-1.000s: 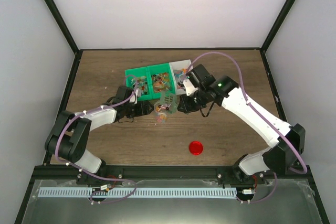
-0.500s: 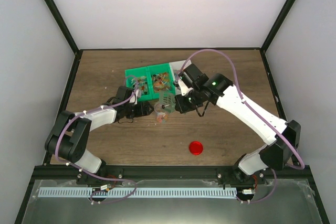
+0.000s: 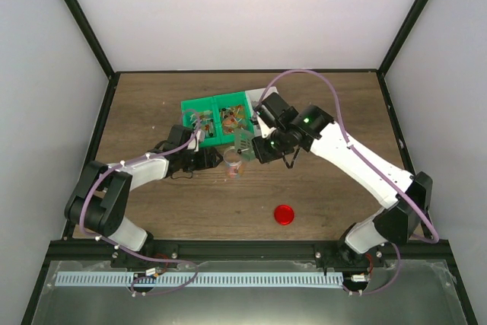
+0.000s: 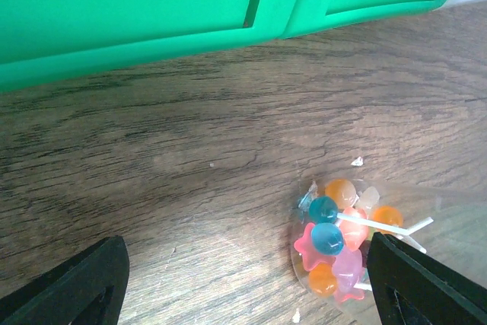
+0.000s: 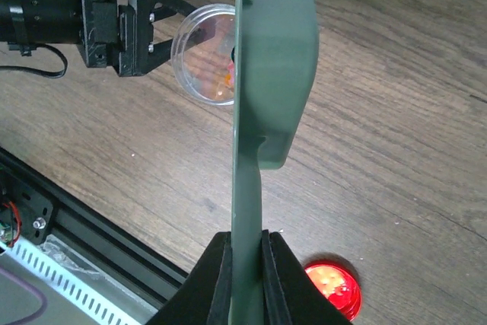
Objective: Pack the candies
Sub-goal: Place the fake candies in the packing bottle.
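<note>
A small clear jar (image 4: pixel 344 243) holding colourful candies (image 4: pixel 327 235) stands on the wooden table just in front of a green bin (image 3: pixel 209 106). The bin's compartments hold more candies (image 3: pixel 228 118). My left gripper (image 4: pixel 245 266) is open, and the jar sits just inside its right finger (image 4: pixel 426 283). From above, the left gripper (image 3: pixel 215 159) is to the left of the jar (image 3: pixel 233 165). My right gripper (image 5: pixel 247 245) is shut on a flat grey-green scoop (image 5: pixel 270 58), held edge-on above the jar (image 5: pixel 204 55). In the top view the scoop (image 3: pixel 243 142) hangs between the bin and the jar.
A round red lid (image 3: pixel 284 214) lies on the table nearer the front, also seen as the red lid (image 5: pixel 332 288) below the right gripper. A grey tray section (image 3: pixel 259 95) adjoins the bin's right end, mostly hidden by the right arm. Black frame rails run along the table's front edge.
The right arm has shifted a little to the left and back with the scoop, which now hangs closer to the bin. The left arm and jar have not moved.
</note>
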You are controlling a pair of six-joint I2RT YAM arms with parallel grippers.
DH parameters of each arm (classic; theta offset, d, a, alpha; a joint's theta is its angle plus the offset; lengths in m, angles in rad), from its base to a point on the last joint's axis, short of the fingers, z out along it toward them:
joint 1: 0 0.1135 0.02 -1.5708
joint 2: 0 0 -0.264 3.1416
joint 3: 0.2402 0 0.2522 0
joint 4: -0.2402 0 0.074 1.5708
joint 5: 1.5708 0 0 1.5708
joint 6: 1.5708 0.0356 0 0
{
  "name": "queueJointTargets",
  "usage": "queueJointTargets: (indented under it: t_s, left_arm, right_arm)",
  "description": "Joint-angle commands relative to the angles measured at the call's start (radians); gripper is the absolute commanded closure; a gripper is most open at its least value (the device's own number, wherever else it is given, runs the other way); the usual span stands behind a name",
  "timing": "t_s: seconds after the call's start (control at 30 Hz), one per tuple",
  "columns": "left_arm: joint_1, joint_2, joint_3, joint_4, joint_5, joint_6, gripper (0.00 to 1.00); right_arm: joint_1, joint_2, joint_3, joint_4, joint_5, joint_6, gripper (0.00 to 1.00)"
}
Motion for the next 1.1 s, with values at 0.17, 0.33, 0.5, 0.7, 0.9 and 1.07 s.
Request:
queueJointTargets:
  t_s: [0.17, 0.33, 0.5, 0.7, 0.9, 1.07]
  left_arm:
    - [0.006, -0.015, -0.017, 0.026, -0.019, 0.016, 0.12]
    - [0.006, -0.016, -0.023, 0.043, -0.016, 0.001, 0.12]
    - [0.006, -0.024, -0.014, 0.037, -0.024, 0.005, 0.12]
    - [0.005, -0.018, -0.018, 0.043, -0.027, 0.0, 0.12]
    - [0.005, -0.016, -0.042, 0.063, -0.023, -0.014, 0.13]
    - [0.006, -0.026, -0.051, 0.056, -0.027, -0.008, 0.12]
  right_arm:
    - [0.038, 0.024, 0.088, -0.06, 0.125, -0.018, 0.99]
    - [0.063, 0.029, 0.104, -0.092, 0.18, -0.027, 0.99]
    - [0.088, 0.039, 0.119, -0.097, 0.208, -0.029, 0.99]
    - [0.144, 0.066, 0.174, -0.131, 0.271, -0.023, 0.99]
    - [0.172, 0.08, 0.158, -0.117, 0.305, -0.02, 0.99]
    - [0.177, 0.09, 0.173, -0.127, 0.314, -0.022, 0.99]
